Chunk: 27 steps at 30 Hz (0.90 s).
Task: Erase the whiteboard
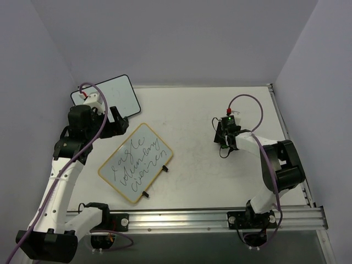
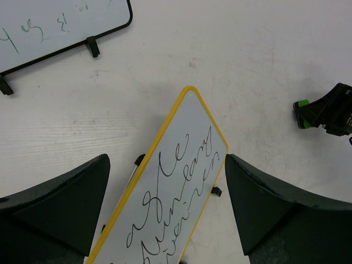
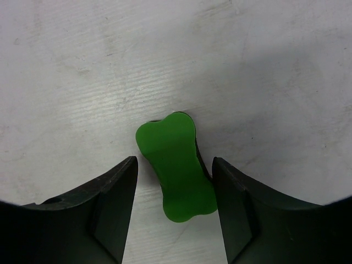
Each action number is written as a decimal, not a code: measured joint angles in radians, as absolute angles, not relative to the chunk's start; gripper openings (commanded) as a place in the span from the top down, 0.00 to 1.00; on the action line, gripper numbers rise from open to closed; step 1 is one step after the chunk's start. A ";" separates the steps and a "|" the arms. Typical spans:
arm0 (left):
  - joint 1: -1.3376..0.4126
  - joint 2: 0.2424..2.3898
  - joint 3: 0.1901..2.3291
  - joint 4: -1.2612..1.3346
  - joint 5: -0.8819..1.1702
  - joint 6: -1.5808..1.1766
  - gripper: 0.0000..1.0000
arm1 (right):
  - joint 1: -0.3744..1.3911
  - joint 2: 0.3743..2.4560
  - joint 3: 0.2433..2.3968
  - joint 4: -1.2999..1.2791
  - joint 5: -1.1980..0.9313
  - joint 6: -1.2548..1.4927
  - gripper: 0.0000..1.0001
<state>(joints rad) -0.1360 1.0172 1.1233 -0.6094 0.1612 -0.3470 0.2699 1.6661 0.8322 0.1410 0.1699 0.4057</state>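
The whiteboard (image 1: pixel 136 163) has a yellow rim and black handwriting and lies tilted on the table at centre left. In the left wrist view the whiteboard (image 2: pixel 165 209) runs between my fingers. My left gripper (image 1: pixel 113 127) is open and empty above the board's far corner, which also shows between its fingers in the left wrist view (image 2: pixel 166 165). My right gripper (image 1: pixel 224 142) is low over the table at centre right. In the right wrist view it (image 3: pixel 174 160) is open around a green bone-shaped eraser (image 3: pixel 175 170) lying on the table. The right finger (image 3: pixel 236 203) is very close to the eraser.
A black-rimmed whiteboard (image 1: pixel 118 96) with faint marks lies at the back left, and in the left wrist view (image 2: pixel 55 27) it is beyond the yellow board. Grey walls close in the table on three sides. A metal rail (image 1: pixel 220 219) runs along the near edge.
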 measured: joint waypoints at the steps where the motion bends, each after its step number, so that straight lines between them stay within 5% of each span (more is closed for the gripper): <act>1: -0.136 1.018 1.123 -0.609 0.162 -0.347 0.06 | 0.270 1.666 0.832 0.142 0.170 0.406 0.48; 27: -0.136 1.037 1.122 -0.611 0.099 -0.363 0.06 | 0.317 1.667 0.834 0.155 0.179 0.410 0.88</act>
<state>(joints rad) -0.1360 1.0367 1.1217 -0.6113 0.0986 -0.3630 0.3172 1.6672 0.8337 0.1547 0.1791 0.4099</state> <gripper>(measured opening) 0.940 0.284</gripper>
